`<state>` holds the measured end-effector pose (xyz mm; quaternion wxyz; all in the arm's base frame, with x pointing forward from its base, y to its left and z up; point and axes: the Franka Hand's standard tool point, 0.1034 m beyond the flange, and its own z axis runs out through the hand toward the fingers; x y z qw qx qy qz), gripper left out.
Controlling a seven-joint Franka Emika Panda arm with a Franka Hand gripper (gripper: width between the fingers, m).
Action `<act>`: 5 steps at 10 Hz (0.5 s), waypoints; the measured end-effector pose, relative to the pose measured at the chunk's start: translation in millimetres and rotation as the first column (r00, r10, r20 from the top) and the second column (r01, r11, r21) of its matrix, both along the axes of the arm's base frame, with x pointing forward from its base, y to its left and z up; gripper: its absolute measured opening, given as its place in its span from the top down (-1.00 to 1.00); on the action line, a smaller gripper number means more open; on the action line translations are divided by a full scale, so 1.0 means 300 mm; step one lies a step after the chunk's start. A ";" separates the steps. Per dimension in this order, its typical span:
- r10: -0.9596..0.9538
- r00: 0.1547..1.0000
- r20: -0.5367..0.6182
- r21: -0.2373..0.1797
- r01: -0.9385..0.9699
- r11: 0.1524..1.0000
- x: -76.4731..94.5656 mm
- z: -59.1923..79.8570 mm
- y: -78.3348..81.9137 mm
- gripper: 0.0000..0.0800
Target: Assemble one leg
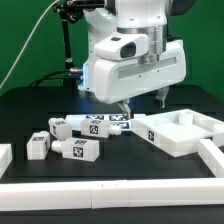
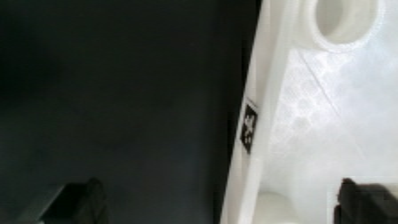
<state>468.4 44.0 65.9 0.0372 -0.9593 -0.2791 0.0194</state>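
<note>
A white Franka arm hangs its pincer (image 1: 142, 102) over a black counter (image 1: 30, 110), just above the corner of the one large flat white square panel (image 1: 190, 135) that faces the loose parts. The pincer is spread wide and holds nothing. In the wrist view its two dark fingertips (image 2: 80, 203) straddle the panel's edge, one over bare counter and the other over the panel. That view also shows two round sockets (image 2: 349, 20) in the panel and one black-and-white marker tag (image 2: 249, 125) on the panel's side wall.

Four small white legs with marker tags lie on the counter to the exterior view's left of the panel, none touched by the pincer. The closest leg (image 1: 100, 123) lies just beside the panel, under the arm; whether it is one piece or two end to end, I cannot tell. A second leg (image 1: 58, 127) lies further from the panel, a third leg (image 1: 78, 149) nearer the camera, and a fourth leg (image 1: 38, 145) farthest from the panel

One low white rail (image 1: 110, 192) runs along the counter in front of the panel
</note>
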 end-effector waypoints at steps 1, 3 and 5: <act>-0.003 1.000 -0.001 0.000 0.003 1.000 -0.003 -0.005 0.001 -0.62; -0.054 0.997 0.050 0.000 0.054 0.999 -0.016 -0.077 0.057 -0.62; -0.087 0.993 0.085 0.015 0.086 0.996 -0.022 -0.161 0.118 -0.62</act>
